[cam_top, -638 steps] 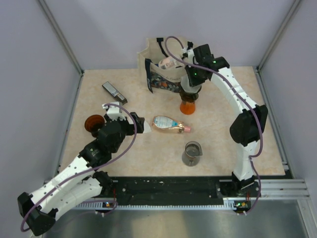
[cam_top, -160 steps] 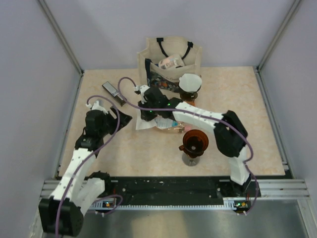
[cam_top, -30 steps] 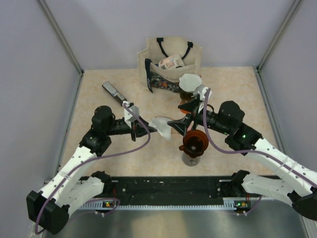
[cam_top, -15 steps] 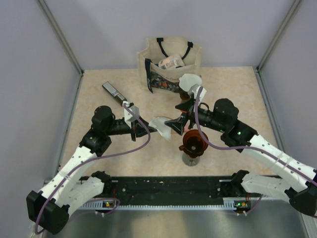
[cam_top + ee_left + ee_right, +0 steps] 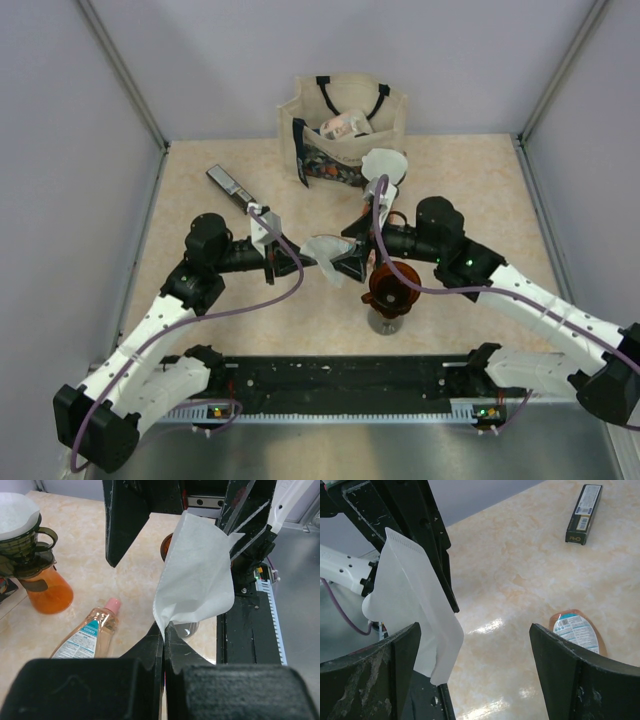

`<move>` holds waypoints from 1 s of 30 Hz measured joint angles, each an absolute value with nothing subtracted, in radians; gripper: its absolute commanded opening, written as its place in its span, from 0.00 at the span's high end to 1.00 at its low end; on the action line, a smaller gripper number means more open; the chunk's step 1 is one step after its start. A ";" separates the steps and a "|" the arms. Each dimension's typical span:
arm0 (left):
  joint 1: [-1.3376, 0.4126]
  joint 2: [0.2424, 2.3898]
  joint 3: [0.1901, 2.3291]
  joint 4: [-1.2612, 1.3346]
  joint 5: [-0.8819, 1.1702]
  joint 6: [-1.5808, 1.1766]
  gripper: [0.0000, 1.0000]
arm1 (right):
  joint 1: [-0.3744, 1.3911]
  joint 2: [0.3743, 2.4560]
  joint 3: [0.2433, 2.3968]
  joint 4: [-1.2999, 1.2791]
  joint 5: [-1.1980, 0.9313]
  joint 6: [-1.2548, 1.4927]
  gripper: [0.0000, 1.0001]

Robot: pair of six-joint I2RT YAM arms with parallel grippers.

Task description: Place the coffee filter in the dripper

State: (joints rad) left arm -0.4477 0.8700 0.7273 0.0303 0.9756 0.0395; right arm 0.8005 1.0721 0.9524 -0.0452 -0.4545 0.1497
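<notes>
Filter (image 5: 195,580) not yet in the dripper (image 5: 392,285), which stands empty on a glass (image 5: 385,322) close by. Left gripper (image 5: 163,630) is pinched tight on the filter's lower corner, holding it in mid-air. Right gripper (image 5: 475,645) is spread wide and holds nothing; the filter hangs near one finger. Filter is white, folded flat, slightly curled, with a crimped seam.

White arms (image 5: 150,330) carry black joints (image 5: 205,242), purple cables (image 5: 296,279)

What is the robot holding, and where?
The left gripper pinches the white coffee filter by one corner; the right gripper is open, holding nothing.
</notes>
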 measured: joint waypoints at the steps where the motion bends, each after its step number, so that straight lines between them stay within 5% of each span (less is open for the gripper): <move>1: -0.448 0.870 0.727 0.031 0.975 0.035 1.00 | 0.801 1.076 0.952 -0.045 -0.462 0.154 0.11; 13: -0.448 0.871 0.727 0.049 0.963 0.010 1.00 | 0.801 1.157 0.952 0.023 -0.468 0.228 0.28; 15: -0.448 0.871 0.727 0.049 0.964 0.010 1.00 | 0.801 1.157 0.952 0.023 -0.458 0.233 0.35; 25: -0.448 0.871 0.723 0.051 0.970 0.010 1.00 | 0.801 1.137 0.942 0.039 -0.452 0.259 1.00; 30: -0.448 0.868 0.718 0.061 0.950 -0.002 1.00 | 0.801 1.127 0.942 0.042 -0.453 0.272 1.00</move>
State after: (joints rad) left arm -0.4477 0.8684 0.7177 0.0608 0.9497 -0.0025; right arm 0.8005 1.1275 0.9417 0.0418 -0.4530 0.2718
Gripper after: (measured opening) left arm 0.012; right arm 0.006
